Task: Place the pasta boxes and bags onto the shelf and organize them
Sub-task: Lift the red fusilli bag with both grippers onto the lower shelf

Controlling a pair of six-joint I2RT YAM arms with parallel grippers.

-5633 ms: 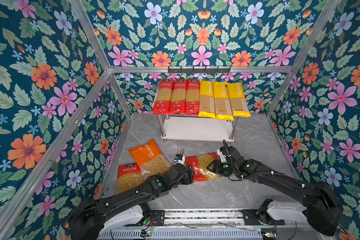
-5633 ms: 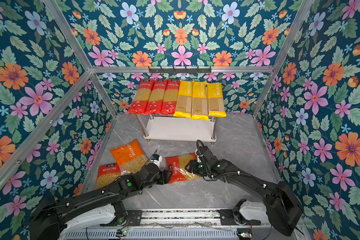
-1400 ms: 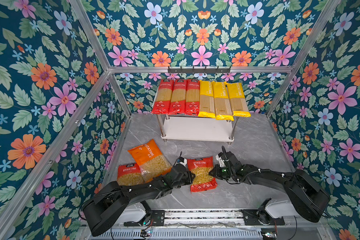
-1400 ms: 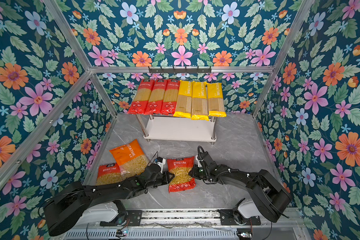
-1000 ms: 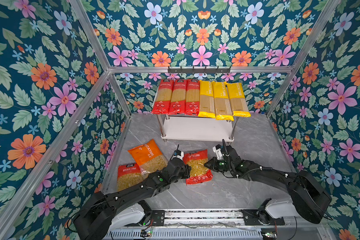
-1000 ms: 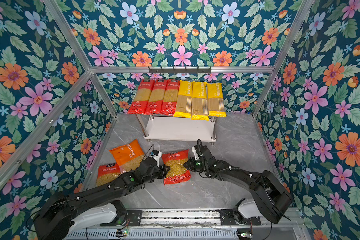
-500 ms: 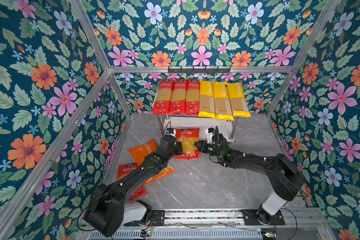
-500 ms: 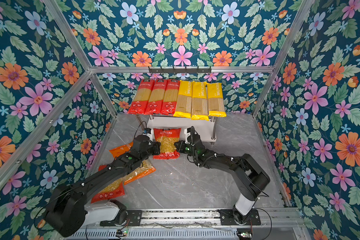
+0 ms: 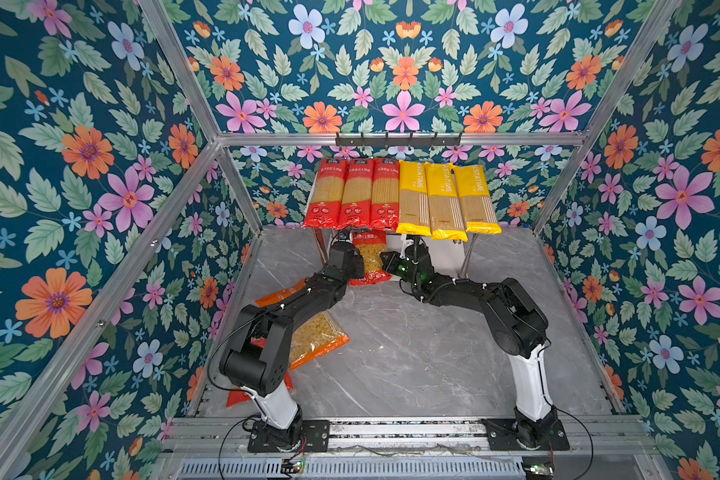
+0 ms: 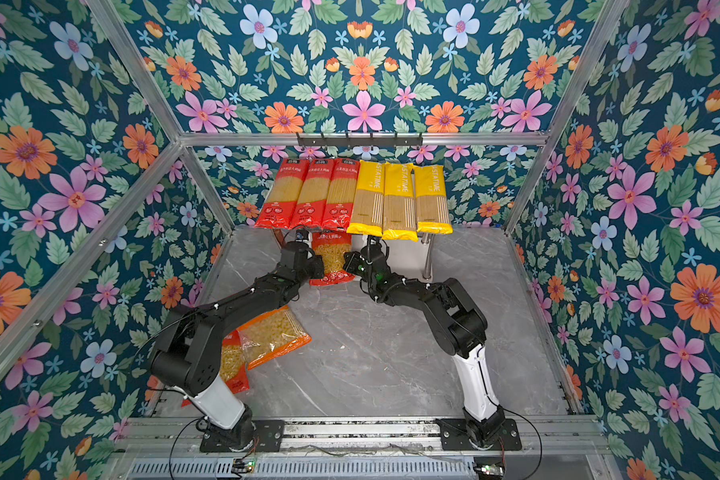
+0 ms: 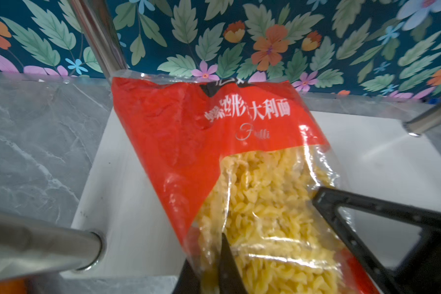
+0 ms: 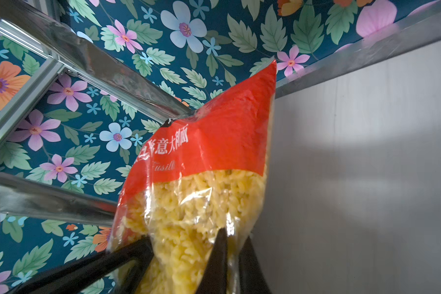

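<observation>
Pinching the near end of a red fusilli bag (image 9: 368, 255) from either side, the left tool (image 11: 215, 267) and right tool (image 12: 233, 262) are both clamped tight on its film; the bag stretches ahead of them over the lower white board of the shelf (image 11: 135, 208); above the tools, three red spaghetti packs (image 9: 354, 193) and three yellow spaghetti packs (image 9: 443, 199) lie side by side on the upper board; well behind the left tool, an orange bag (image 9: 314, 338) and a second red bag (image 10: 233, 365) lie on the counter (image 9: 412, 353).
</observation>
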